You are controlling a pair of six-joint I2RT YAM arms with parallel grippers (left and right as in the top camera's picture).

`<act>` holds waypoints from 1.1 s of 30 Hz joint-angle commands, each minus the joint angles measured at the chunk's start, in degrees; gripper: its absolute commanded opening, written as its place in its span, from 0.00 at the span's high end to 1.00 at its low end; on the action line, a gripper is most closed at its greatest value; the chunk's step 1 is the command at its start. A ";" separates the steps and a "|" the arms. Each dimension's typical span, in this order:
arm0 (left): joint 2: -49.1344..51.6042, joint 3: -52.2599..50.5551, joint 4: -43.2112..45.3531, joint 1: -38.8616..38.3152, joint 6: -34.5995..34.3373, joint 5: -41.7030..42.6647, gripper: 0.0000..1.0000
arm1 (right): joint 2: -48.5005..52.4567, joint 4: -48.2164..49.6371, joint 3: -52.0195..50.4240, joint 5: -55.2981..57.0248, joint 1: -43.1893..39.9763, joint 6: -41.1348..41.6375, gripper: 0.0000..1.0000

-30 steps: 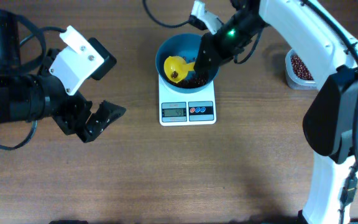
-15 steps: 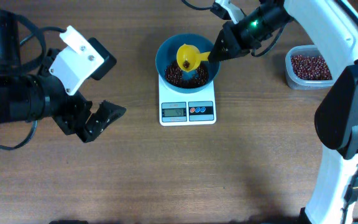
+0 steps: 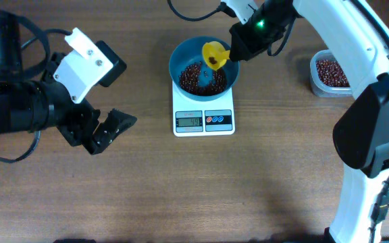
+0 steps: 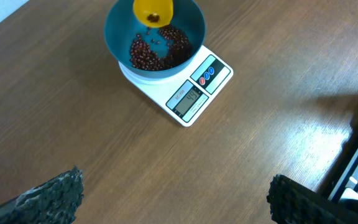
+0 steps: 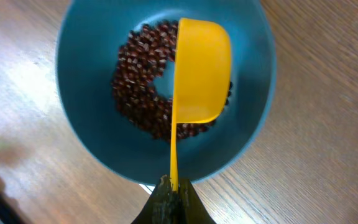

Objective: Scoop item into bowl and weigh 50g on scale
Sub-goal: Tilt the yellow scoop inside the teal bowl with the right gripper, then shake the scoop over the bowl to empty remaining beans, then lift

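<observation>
The blue bowl (image 3: 178, 57) stands on the white scale (image 3: 204, 120) and holds dark red-brown beans (image 3: 196, 75). My right gripper (image 3: 237, 46) is shut on the handle of a yellow scoop (image 3: 213, 53), held turned on its side over the bowl's back right rim. In the right wrist view the scoop (image 5: 197, 71) hangs over the beans (image 5: 135, 87) in the bowl (image 5: 86, 143), with my fingers (image 5: 174, 193) pinching the handle. My left gripper (image 3: 107, 131) is open and empty over the table left of the scale; its wrist view shows the bowl (image 4: 118, 42) and scale (image 4: 194, 96) ahead.
A clear plastic tub (image 3: 329, 73) with more beans stands at the right, partly behind my right arm. A black cable loops from my right arm's wrist over the back of the table.
My right gripper has lifted the scoop out of the bowl toward the back right and rolled it onto its side. The left arm has not moved.
</observation>
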 commanded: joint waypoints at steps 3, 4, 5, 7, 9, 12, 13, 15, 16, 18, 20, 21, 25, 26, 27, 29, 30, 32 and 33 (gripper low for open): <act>0.02 0.52 -0.09 -0.07 1.14 0.98 0.01 | -2.75 -1.36 3.93 4.11 2.64 0.92 0.96; 0.02 0.52 -0.09 -0.07 1.11 0.98 0.01 | -2.93 -1.70 4.20 3.72 2.78 1.90 0.96; 0.02 0.52 -0.09 -0.07 1.11 0.98 0.01 | -3.15 -2.69 4.98 3.02 2.86 2.21 0.96; 0.02 0.52 -0.09 -0.07 1.11 0.98 0.01 | -3.19 -3.50 5.49 3.28 2.99 2.14 0.96; 0.02 0.52 -0.09 -0.07 1.14 0.98 0.01 | -2.62 -3.48 5.20 3.41 2.84 1.53 0.96; 0.02 0.52 -0.09 -0.07 1.11 0.98 0.01 | -3.52 -3.85 5.88 4.48 3.65 2.82 0.96; 0.02 0.52 -0.09 -0.07 1.11 0.98 0.01 | -2.99 -3.39 5.44 7.41 3.65 2.82 0.96; 0.02 0.52 -0.09 -0.07 1.11 0.98 0.01 | -3.21 -4.55 5.90 6.60 3.85 3.32 0.96; 0.02 0.52 -0.09 -0.07 1.11 0.98 0.01 | -3.52 -4.74 6.05 5.66 4.26 3.28 0.96; 0.02 0.52 -0.09 -0.07 1.11 0.98 0.01 | -2.84 -3.67 5.40 6.45 4.33 2.38 0.96; 0.02 0.52 -0.09 -0.07 1.14 0.98 0.01 | -3.23 -3.69 5.66 5.81 4.90 3.04 0.96; 0.02 0.52 -0.09 -0.07 1.11 0.98 0.01 | -3.21 -3.58 5.66 6.54 5.05 2.80 0.96; 0.02 0.52 -0.09 -0.07 1.11 0.98 0.01 | -3.34 -4.31 5.95 6.97 6.34 3.26 0.96; 0.02 0.52 -0.09 -0.07 1.11 0.98 0.01 | -3.32 -4.28 5.90 8.52 6.97 2.84 0.96; 0.02 0.52 -0.09 -0.07 1.11 0.98 0.01 | -2.73 -3.82 5.57 10.58 7.02 2.58 0.96; 0.02 0.52 -0.09 -0.07 1.11 0.98 0.01 | -3.23 -4.87 6.21 9.55 7.10 3.69 0.96; 0.02 0.52 -0.09 -0.07 1.11 0.98 0.01 | -3.67 -5.49 6.80 8.81 7.65 3.69 0.96; 0.02 0.52 -0.09 -0.07 1.11 0.98 0.01 | -3.30 -5.07 6.12 10.34 7.54 3.04 0.96; 0.02 0.52 -0.09 -0.07 1.14 0.98 0.01 | -3.10 -5.35 5.97 10.60 7.19 3.10 0.96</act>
